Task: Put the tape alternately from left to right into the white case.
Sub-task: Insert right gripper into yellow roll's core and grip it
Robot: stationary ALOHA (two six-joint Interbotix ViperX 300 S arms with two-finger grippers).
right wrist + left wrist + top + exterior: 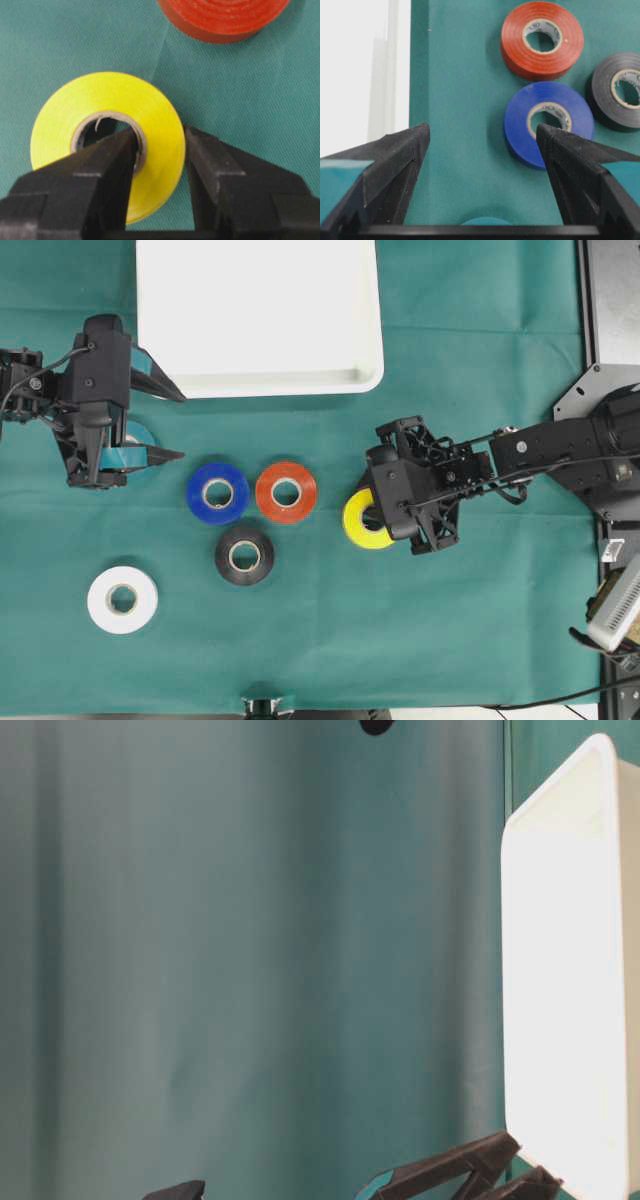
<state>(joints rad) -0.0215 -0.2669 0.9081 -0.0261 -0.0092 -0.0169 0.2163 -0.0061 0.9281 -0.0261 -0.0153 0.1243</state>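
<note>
Right gripper (160, 150) clamps wall of small yellow electrical-tape roll (107, 137), one finger thru core, frame centre-right on green cloth. Roll looks light, stiff; grip seems secure. White plastic tray (260, 380) sits upper centre.

A: Where did the yellow roll (107, 135) lie?
B: Flat, its wall pinched between the right gripper's (160, 145) fingers, one inside the core.
A: And the others?
B: Blue (549, 122), orange-red (542, 39) and black (618, 90) lay ahead of the left gripper (482, 145), the white case (258, 315) beside it.
</note>
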